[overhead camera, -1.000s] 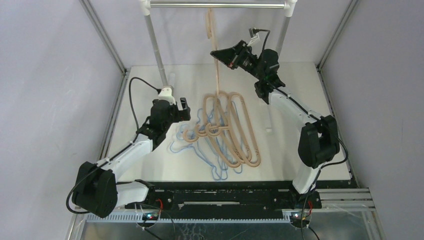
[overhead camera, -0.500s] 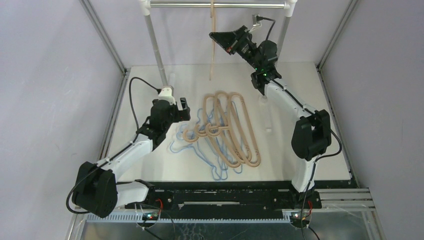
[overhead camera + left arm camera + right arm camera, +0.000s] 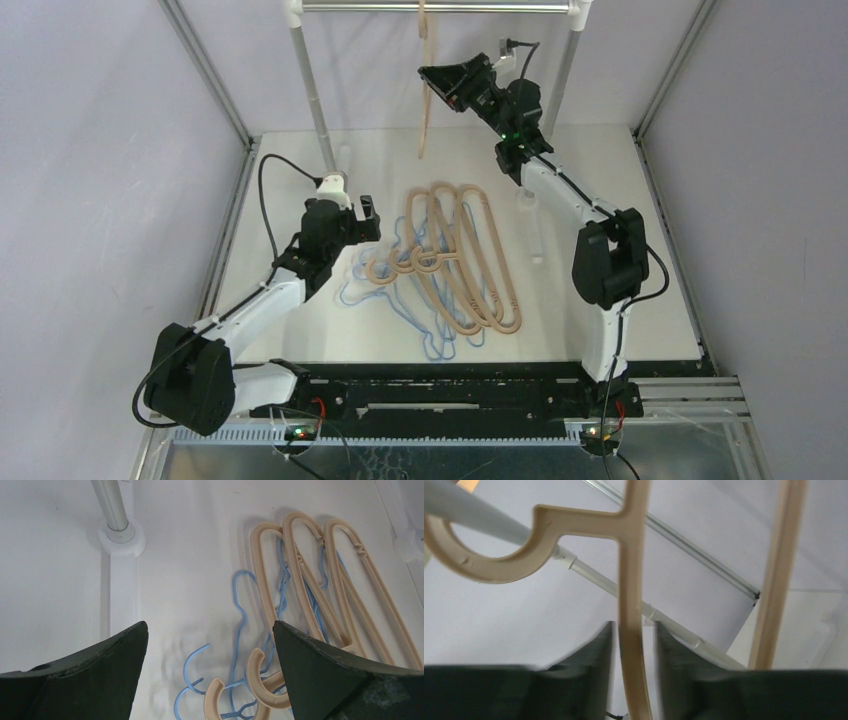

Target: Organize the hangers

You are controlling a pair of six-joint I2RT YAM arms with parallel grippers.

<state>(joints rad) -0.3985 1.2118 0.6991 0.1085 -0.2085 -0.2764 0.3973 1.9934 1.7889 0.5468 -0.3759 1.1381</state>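
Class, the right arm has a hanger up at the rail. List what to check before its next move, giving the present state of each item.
1. Hook of the light-tan plastic hanger over the silver metal rail: ok.
2. Right claw clear of that hanger: cannot tell; its jaws stand close on both sides of the hanger's arm.
3. Left claw open and empty: ok.
4. Other tan plastic hangers and light-blue wire hangers sorted: not ok, mixed in one pile.
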